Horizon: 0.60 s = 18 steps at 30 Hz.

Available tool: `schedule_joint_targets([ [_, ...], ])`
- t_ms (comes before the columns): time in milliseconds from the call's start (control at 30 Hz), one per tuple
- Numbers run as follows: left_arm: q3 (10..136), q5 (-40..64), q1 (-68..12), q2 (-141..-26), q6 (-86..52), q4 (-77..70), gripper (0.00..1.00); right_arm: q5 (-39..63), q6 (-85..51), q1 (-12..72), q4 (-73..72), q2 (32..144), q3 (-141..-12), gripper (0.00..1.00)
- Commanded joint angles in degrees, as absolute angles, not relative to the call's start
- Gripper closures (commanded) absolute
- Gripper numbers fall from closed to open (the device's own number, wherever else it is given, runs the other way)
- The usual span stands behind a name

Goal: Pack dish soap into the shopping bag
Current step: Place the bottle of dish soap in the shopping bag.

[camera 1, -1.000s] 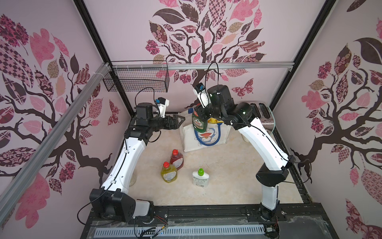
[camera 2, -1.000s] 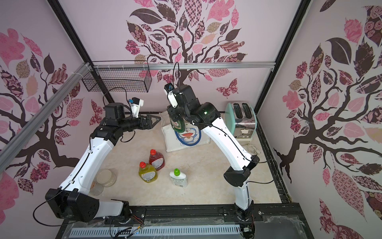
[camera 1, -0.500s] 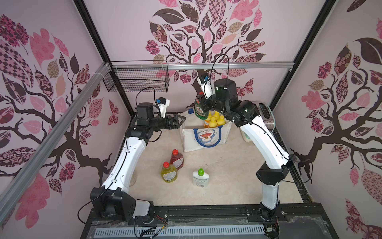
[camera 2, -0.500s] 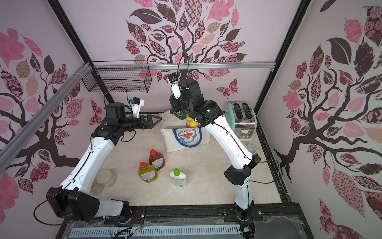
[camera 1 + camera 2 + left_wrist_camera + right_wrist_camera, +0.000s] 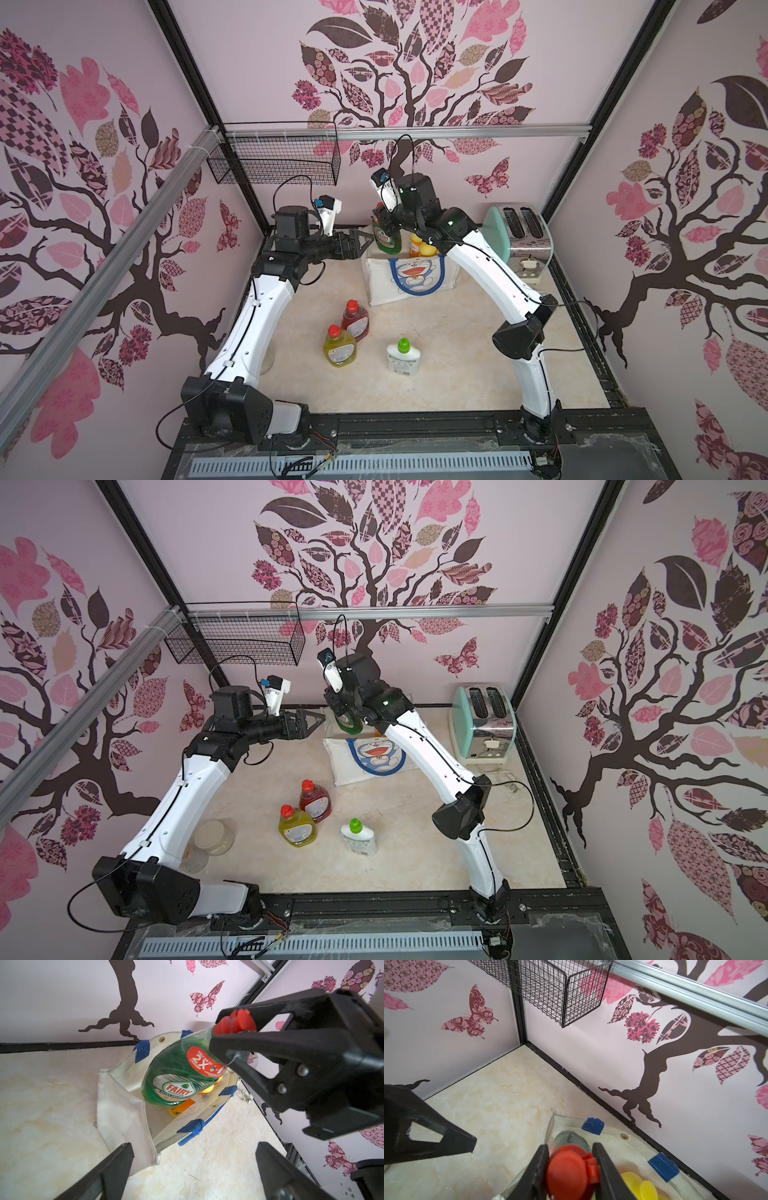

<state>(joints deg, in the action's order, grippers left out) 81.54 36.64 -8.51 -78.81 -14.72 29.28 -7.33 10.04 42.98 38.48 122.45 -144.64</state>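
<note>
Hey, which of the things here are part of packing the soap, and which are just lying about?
Job: bag; green bottle at its mouth; orange bottles inside; red bottle, yellow bottle, white bottle outside.
Lying about: toaster; wire basket; plastic tubs.

I count four bottles in plain view: one red bottle (image 5: 355, 320), one yellow-green bottle (image 5: 340, 349), one white bottle (image 5: 402, 359) and one dark green bottle (image 5: 388, 239). There is one bag (image 5: 382, 286), and inside it I make out at least two yellow caps (image 5: 631, 1180); any more are hidden from me. I also count one toaster (image 5: 519, 232), one wire basket (image 5: 274, 166), two clear tubs (image 5: 214, 837) and two grippers, the left gripper (image 5: 193, 1144) and the right gripper (image 5: 570, 1147).
</note>
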Motion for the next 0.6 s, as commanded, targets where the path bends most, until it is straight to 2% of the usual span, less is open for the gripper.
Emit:
schedule_joint_targets([
  [0, 82.8, 36.1, -8.6, -78.8, -13.6, 29.2, 0.02, -5.9, 9.4, 42.8, 28.4, 120.5, -146.9, 1.0],
  [567, 82.4, 36.0, -8.0, -78.6, -13.2, 29.5, 0.02, -2.5, 4.8, 41.6, 24.0, 124.8, -141.8, 1.0],
])
